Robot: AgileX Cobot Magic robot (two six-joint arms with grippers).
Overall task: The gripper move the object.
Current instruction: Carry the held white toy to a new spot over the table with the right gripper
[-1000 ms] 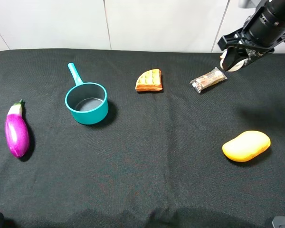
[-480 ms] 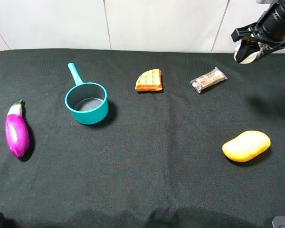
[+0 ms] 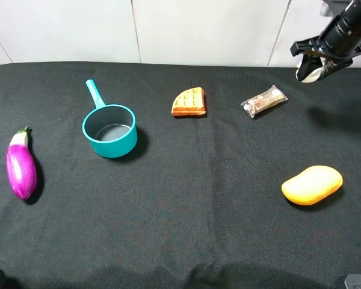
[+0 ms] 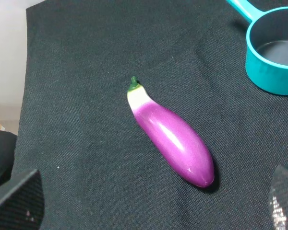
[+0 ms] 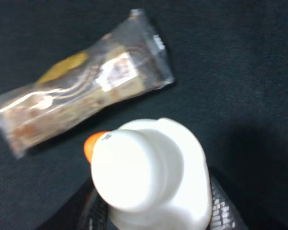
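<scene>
My right gripper (image 3: 313, 67) is shut on the cream-white rubber duck (image 3: 309, 74) and holds it in the air at the far right of the black table, above and right of the snack packet. In the right wrist view the duck (image 5: 151, 175) with its orange beak fills the lower middle, between the dark fingers (image 5: 223, 208), with the packet (image 5: 79, 98) lying above and to the left of it. My left gripper is seen only as dark fingertip corners (image 4: 17, 199) in the left wrist view, spread wide and empty above the eggplant.
A purple eggplant (image 3: 21, 168) lies at the left and shows in the left wrist view (image 4: 170, 136). A teal saucepan (image 3: 109, 130), a waffle piece (image 3: 189, 101), a wrapped snack packet (image 3: 263, 100) and a yellow-orange mango (image 3: 311, 185) lie on the black cloth.
My right gripper has moved the duck down and to the right, away from the snack packet, and is still moving. The left arm has not moved.
</scene>
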